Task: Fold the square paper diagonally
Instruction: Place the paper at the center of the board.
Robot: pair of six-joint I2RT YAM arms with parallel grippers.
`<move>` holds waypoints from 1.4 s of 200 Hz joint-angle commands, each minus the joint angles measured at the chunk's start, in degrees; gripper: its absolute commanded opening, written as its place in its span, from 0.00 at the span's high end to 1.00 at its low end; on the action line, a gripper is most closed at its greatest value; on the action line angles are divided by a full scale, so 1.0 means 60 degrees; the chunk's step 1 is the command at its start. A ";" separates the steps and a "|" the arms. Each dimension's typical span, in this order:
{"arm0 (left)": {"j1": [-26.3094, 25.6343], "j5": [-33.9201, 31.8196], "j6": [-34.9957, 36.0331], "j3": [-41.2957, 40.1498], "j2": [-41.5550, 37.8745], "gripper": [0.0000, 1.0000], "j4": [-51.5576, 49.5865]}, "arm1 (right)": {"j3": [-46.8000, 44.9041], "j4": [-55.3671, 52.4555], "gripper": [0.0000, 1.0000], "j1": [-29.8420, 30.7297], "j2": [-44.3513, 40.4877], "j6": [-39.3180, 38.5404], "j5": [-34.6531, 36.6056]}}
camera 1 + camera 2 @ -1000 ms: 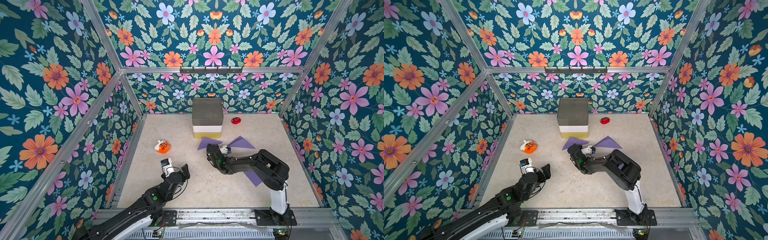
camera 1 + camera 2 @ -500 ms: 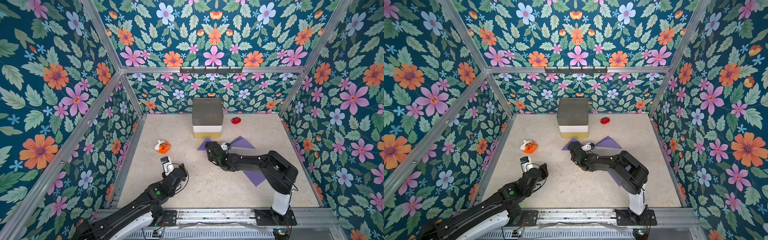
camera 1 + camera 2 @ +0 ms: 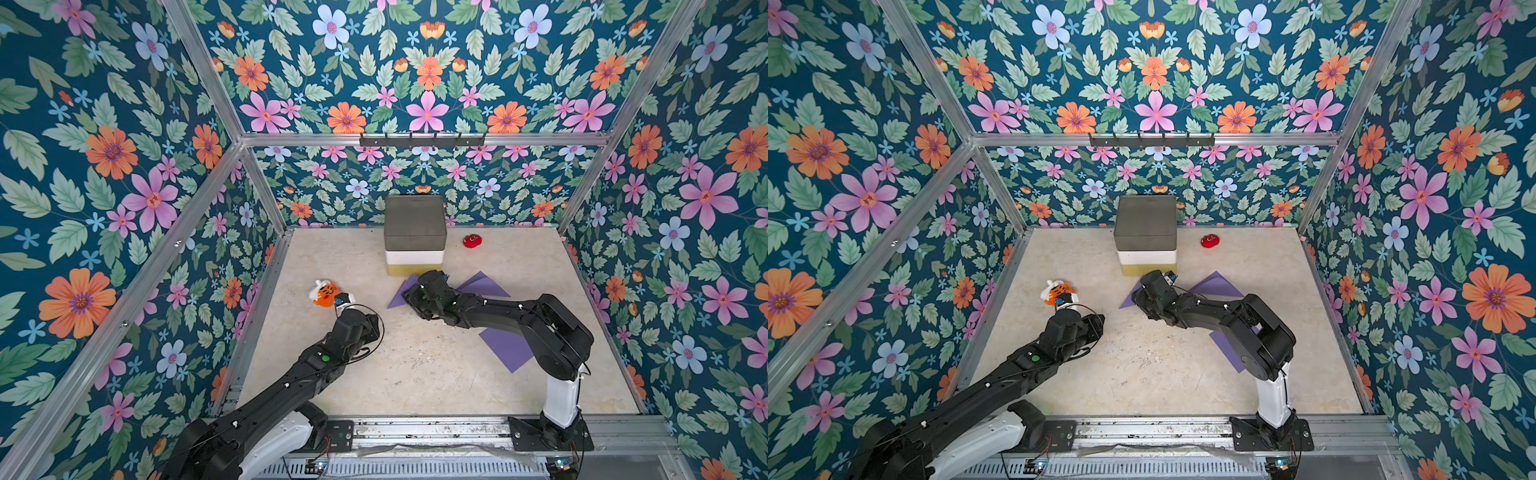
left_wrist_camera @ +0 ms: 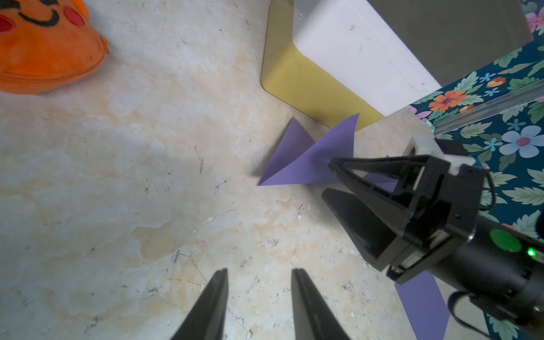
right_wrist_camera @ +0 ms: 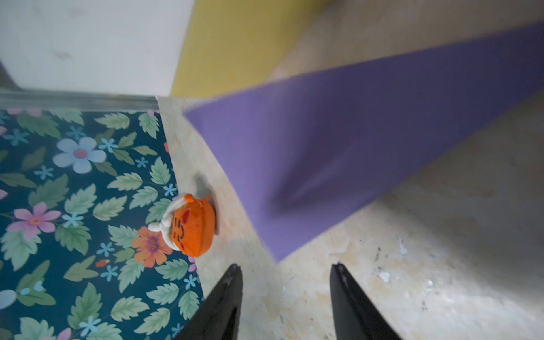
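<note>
Right gripper [image 5: 285, 265]: jaws standing apart, nothing between them, just bare table [image 5: 382, 294] under the gap.
Folded purple paper [image 5: 338, 147]: right there, just ahead of the right gripper's tips, lying as a folded triangle with one flap lifted off the table. From the left wrist view one right jaw tip overlaps its edge; touching or just above, I cannot tell.
Left gripper [image 4: 259, 269]: jaws parted too and empty, hanging over bare table, well short of the paper.
Stacked box [image 3: 415, 232]: grey over white over yellow, just beyond the paper as seen from the right gripper, its yellow base just beside the paper's far corner.
Second purple sheet [image 3: 505, 349]: flat on the table, back behind the right gripper, partly under that arm.
Orange plush toy [image 3: 326, 293]: ahead of the left gripper, off to one side.
Red toy [image 3: 472, 240]: well beyond the right gripper, past the box, near the back wall.
</note>
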 commanded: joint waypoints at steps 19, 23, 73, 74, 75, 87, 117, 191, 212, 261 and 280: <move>0.0047 0.0013 0.0128 -0.0042 -0.0104 0.56 -0.0090 | -0.0372 0.0247 0.32 0.0166 -0.0254 -0.0140 -0.0058; 0.0040 0.0050 0.0128 -0.0055 -0.0066 0.57 -0.0071 | -0.0407 0.0314 0.31 0.0168 -0.0262 -0.0095 -0.0174; 0.0149 0.1208 0.0236 0.0208 0.1142 0.75 0.1089 | -0.1115 0.1055 0.48 -0.0015 -0.1056 -0.0583 -0.0208; 0.0153 0.1244 0.0241 0.0218 0.1176 0.75 0.1136 | -0.1124 0.1062 0.48 -0.0041 -0.1062 -0.0615 -0.0229; 0.0170 0.1270 0.0250 0.0224 0.1215 0.76 0.1182 | -0.1136 0.1073 0.49 -0.0054 -0.1065 -0.0653 -0.0254; 0.0235 0.1585 0.0378 0.0401 0.1638 0.78 0.1637 | -0.1112 0.1115 0.59 -0.0349 -0.1011 -0.1000 -0.0468; 0.0449 0.2534 0.0631 0.1254 0.3056 0.84 0.2364 | -0.0342 0.0573 0.78 -0.0840 -0.0335 -0.1977 -0.0634; 0.0554 0.2807 0.0931 0.2488 0.5627 0.95 0.3494 | 0.0813 -0.0411 0.89 -0.1275 0.0731 -0.2889 -0.0054; 0.0626 0.2969 0.0992 0.2726 0.6228 0.96 0.3804 | 0.0815 -0.0352 0.90 -0.1290 0.0989 -0.2875 -0.0103; 0.0741 0.3028 0.1121 0.3207 0.7459 1.00 0.4099 | 0.0728 -0.0762 0.91 -0.1328 0.1117 -0.2704 0.0590; 0.0840 0.3020 0.1240 0.3469 0.7867 1.00 0.4122 | 0.0668 -0.0787 0.92 -0.1370 0.1200 -0.2585 0.0639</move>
